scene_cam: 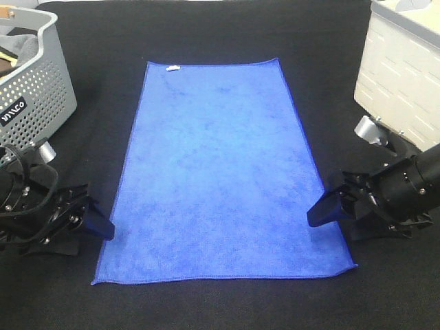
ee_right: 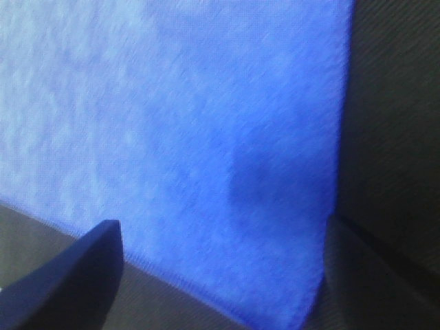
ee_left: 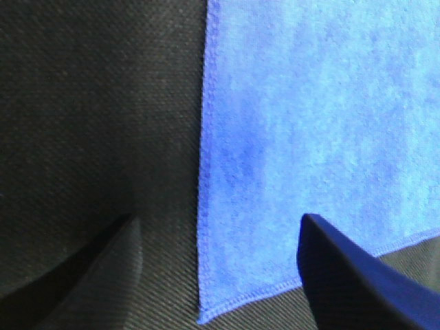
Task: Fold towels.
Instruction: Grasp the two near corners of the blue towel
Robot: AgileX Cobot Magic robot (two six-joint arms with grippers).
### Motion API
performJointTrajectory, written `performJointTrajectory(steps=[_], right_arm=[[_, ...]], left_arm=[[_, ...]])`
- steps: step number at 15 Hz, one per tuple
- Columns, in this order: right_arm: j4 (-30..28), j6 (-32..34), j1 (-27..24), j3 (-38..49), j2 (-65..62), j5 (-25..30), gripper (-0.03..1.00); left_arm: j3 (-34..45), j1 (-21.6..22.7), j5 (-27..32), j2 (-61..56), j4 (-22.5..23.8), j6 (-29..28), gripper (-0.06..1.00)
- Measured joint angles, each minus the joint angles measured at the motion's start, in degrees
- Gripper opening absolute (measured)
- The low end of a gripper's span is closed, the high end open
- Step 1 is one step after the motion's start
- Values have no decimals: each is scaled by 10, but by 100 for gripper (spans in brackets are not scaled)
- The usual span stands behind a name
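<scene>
A royal-blue towel (scene_cam: 220,172) lies spread flat on the black table, long side running away from me, with a small white tag (scene_cam: 173,67) at its far left corner. My left gripper (scene_cam: 104,229) is open at the towel's near left edge. In the left wrist view (ee_left: 216,275) its jaws straddle the hemmed edge just above the near left corner (ee_left: 204,313). My right gripper (scene_cam: 317,213) is open at the near right edge. In the right wrist view (ee_right: 220,271) its jaws straddle the towel (ee_right: 206,137) near its near right corner. Neither holds anything.
A grey perforated basket (scene_cam: 34,82) with dark cloth inside stands at the far left. A white slotted basket (scene_cam: 402,75) stands at the far right. The black table cloth (scene_cam: 220,302) surrounds the towel.
</scene>
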Motion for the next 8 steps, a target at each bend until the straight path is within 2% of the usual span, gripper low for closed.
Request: performJointTrajectory(steps=[5, 8], right_arm=[[1, 1, 0, 0, 5, -34, 75], [1, 1, 0, -21, 44, -21, 70]], left_arm=[[0, -1, -16, 1, 0, -4, 63], [-15, -9, -7, 29, -6, -6, 63]])
